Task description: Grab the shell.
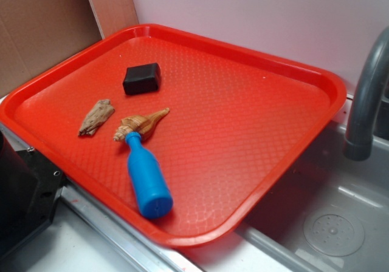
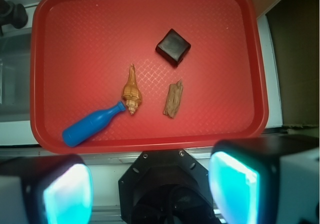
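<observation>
Hovering high above the red tray (image 2: 50,44), my hand (image 2: 150,184) hangs wide and holds nothing, its two glowing pads (image 2: 67,194) framing the bottom of the wrist view, well apart from everything below. The shell (image 2: 131,91) lies near the tray's middle, at about twelve o'clock from my hand, knobby end toward me and pointed tail running away. The trouble is the blue bottle (image 2: 92,125): its neck seems to touch the shell's knobby end, angling off toward eight o'clock. If I come down with a pad on that side, I judge I could clip the bottle and roll it, knocking the shell askew. At three o'clock from the shell, just beside it, lies a flat bark-like fragment (image 2: 173,100), easily mistaken for my target; beyond it at one o'clock sits a black block (image 2: 173,47). The shell's tapering tail could also slip from a poorly centred squeeze.
</observation>
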You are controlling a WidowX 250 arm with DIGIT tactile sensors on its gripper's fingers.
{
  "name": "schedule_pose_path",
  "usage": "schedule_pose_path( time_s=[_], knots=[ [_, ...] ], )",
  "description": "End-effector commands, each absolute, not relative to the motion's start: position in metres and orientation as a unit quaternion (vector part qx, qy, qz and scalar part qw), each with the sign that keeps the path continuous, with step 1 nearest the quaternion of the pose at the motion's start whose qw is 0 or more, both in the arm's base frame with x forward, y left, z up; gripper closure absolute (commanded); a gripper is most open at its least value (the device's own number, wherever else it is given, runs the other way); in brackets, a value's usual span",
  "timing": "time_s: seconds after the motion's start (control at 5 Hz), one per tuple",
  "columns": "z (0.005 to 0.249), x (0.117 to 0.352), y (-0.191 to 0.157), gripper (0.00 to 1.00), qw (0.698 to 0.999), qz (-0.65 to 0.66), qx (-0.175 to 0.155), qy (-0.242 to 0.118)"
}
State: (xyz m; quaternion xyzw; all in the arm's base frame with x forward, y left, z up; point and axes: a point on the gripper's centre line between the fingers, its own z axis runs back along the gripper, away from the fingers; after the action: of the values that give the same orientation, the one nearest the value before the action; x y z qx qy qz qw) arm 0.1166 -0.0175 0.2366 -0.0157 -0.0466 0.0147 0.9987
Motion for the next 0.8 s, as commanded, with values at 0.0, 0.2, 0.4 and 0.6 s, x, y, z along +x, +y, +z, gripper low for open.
schedule_pose_path(
  time_s=[0.0, 0.2, 0.4, 0.6],
  knots=[
    [0.237, 0.117, -0.017, 0.00, 0.999, 0.015, -0.016, -0.047],
    [0.187, 0.136, -0.024, 0.00, 0.996, 0.074, -0.039, -0.024],
    [0.137, 0.163, -0.033, 0.00, 0.993, 0.111, -0.042, -0.022],
    [0.093, 0.185, -0.044, 0.00, 0.989, 0.129, -0.069, -0.020]
  ],
)
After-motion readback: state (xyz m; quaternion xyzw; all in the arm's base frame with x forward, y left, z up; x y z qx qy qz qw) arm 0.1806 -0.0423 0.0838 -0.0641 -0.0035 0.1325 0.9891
